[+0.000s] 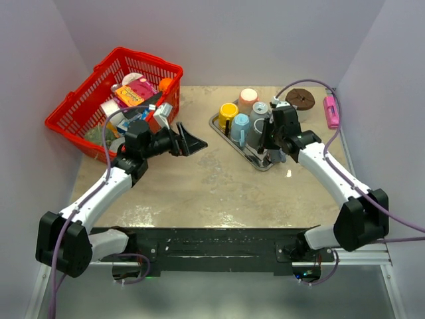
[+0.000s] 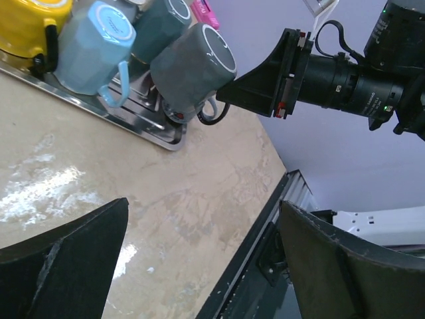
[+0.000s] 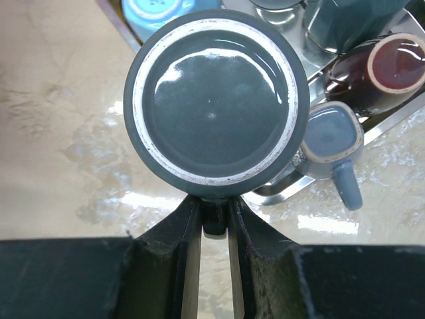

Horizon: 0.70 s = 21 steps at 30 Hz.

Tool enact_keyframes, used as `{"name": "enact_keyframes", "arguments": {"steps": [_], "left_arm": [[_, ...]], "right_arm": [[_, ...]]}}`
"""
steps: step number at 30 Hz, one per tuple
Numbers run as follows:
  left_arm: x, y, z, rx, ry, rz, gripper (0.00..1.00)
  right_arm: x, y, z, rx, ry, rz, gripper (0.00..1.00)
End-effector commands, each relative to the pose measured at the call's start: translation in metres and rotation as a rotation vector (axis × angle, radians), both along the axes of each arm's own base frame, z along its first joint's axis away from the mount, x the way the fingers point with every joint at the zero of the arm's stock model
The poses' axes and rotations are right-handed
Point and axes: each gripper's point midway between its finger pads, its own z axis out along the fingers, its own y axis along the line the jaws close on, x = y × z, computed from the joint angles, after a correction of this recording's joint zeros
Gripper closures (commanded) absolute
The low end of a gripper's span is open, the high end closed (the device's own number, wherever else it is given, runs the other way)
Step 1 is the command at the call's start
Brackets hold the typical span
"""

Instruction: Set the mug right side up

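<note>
The dark grey mug is upside down, its base with a pale ring facing the right wrist camera. My right gripper is shut on its handle, which is pinched between the two fingers. In the top view the mug hangs over the near end of the metal tray, with the right gripper beside it. The left wrist view shows the mug tilted just above the tray's corner. My left gripper is open and empty over the table, left of the tray.
The tray also holds a yellow mug, a light blue mug, a pink mug and a teal mug. A red basket of groceries stands at the back left. A brown disc and a pink object lie at the back right.
</note>
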Motion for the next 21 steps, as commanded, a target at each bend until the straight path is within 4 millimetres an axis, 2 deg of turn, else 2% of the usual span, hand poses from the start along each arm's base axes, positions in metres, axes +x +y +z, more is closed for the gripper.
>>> {"name": "enact_keyframes", "arguments": {"steps": [1,3,6,7,9,12,13,14,16,19,21], "left_arm": [[-0.012,-0.016,0.018,-0.088,-0.037,-0.076,0.01],[-0.016,-0.021,0.02,-0.109,-0.041,-0.094,0.01],[-0.024,-0.032,0.025,-0.147,-0.042,-0.13,0.01],[-0.029,-0.037,0.026,-0.157,-0.041,-0.15,0.01],[-0.032,-0.041,0.032,-0.191,-0.045,-0.162,0.01],[-0.038,-0.046,0.039,-0.247,-0.046,-0.169,0.01],[-0.04,-0.048,0.041,-0.265,-0.045,-0.169,0.01],[-0.04,-0.047,0.045,-0.299,-0.046,-0.16,0.01],[-0.043,-0.047,0.056,-0.348,-0.063,-0.162,0.01],[-0.042,-0.046,0.06,-0.38,-0.065,-0.144,0.01],[-0.041,-0.045,0.068,-0.416,-0.089,-0.136,0.01]], "right_arm": [[-0.004,0.016,0.063,0.159,-0.153,0.032,1.0],[-0.01,0.026,0.073,0.224,-0.167,0.064,1.0],[-0.021,0.045,0.103,0.367,-0.237,0.137,1.0],[-0.02,0.052,0.118,0.42,-0.289,0.16,1.0],[-0.033,0.066,0.134,0.547,-0.303,0.209,1.0],[-0.039,0.081,0.16,0.716,-0.359,0.248,1.0],[-0.041,0.086,0.175,0.768,-0.404,0.289,1.0],[-0.044,0.089,0.174,0.826,-0.384,0.282,1.0],[-0.049,0.095,0.185,0.896,-0.421,0.329,1.0],[-0.057,0.1,0.204,0.998,-0.447,0.36,1.0],[-0.063,0.105,0.209,1.05,-0.441,0.373,1.0]]}}
